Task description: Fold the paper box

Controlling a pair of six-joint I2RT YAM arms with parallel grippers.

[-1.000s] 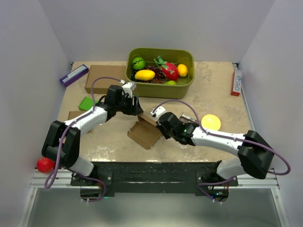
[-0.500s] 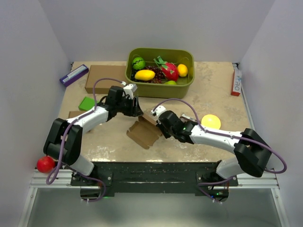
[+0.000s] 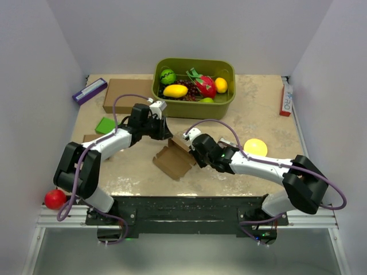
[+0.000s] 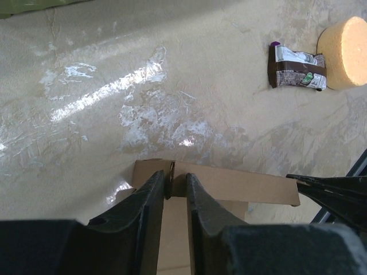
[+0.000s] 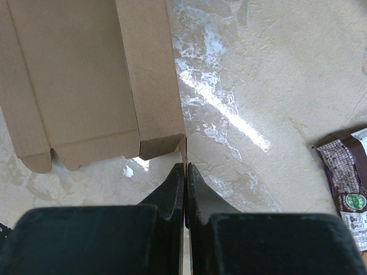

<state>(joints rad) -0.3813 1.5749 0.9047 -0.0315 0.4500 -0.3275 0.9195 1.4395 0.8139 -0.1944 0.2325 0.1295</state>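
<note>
The paper box (image 3: 174,160) is a shallow brown cardboard tray lying open-side-up on the table between the two arms. My right gripper (image 3: 192,150) is at its right edge. In the right wrist view the right gripper (image 5: 184,166) is shut on a thin upright flap of the box (image 5: 86,74), seen edge-on. My left gripper (image 3: 163,132) is at the box's far corner. In the left wrist view the left gripper (image 4: 175,175) has its jaws a narrow gap apart, straddling a flap edge of the box (image 4: 229,183); the flap lies against the left finger.
A green bin (image 3: 221,109) of toy fruit stands behind. A large brown carton (image 3: 123,91), purple box (image 3: 89,90), green block (image 3: 104,125) and small carton (image 3: 89,138) lie at the left. A yellow sponge (image 3: 255,148) and snack wrapper (image 4: 295,67) lie right. A red ball (image 3: 55,199) sits front left.
The box and both grippers have stayed in nearly the same place. The right gripper stays shut on the flap.
</note>
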